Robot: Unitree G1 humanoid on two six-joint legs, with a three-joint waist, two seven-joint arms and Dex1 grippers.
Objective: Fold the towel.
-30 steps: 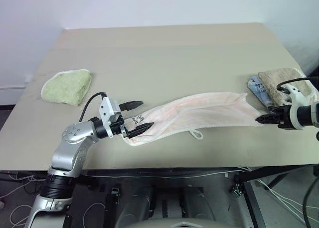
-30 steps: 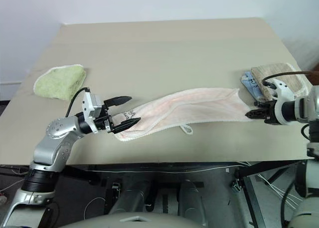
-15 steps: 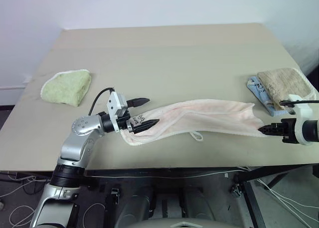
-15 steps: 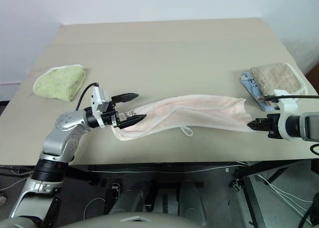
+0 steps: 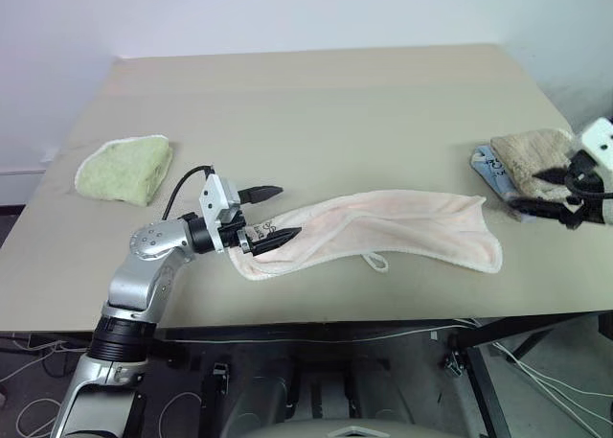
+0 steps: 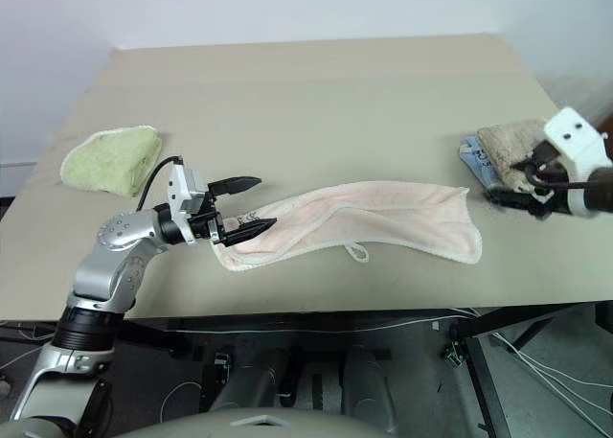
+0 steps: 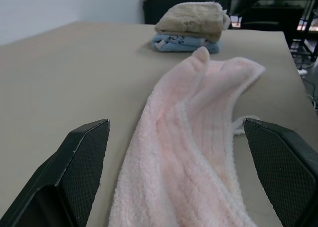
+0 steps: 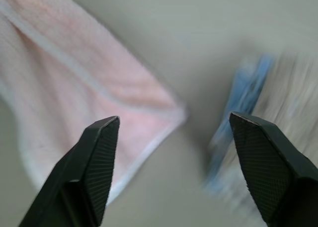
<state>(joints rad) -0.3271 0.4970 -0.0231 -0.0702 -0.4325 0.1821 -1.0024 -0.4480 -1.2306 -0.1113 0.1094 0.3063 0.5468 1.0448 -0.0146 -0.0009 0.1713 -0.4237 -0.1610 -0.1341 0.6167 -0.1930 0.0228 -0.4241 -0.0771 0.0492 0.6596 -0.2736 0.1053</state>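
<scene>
Fingers on both grippers stand wide apart and grip nothing. At centre frame the towel [image 5: 374,227] lies stretched along the table [image 5: 316,112], loosely doubled lengthwise, its loop hanging toward the near edge. The left gripper [image 5: 271,214] hovers above the towel's left end where the dark mark sits, its fingers open over the cloth, apparently ready to pinch that end for a fold. The right gripper [image 5: 560,200] hangs at right of frame, clear of the towel's right end and over the beige and blue folded cloths [image 5: 522,162]. A green towel [image 5: 124,168] lies apart at left.
</scene>
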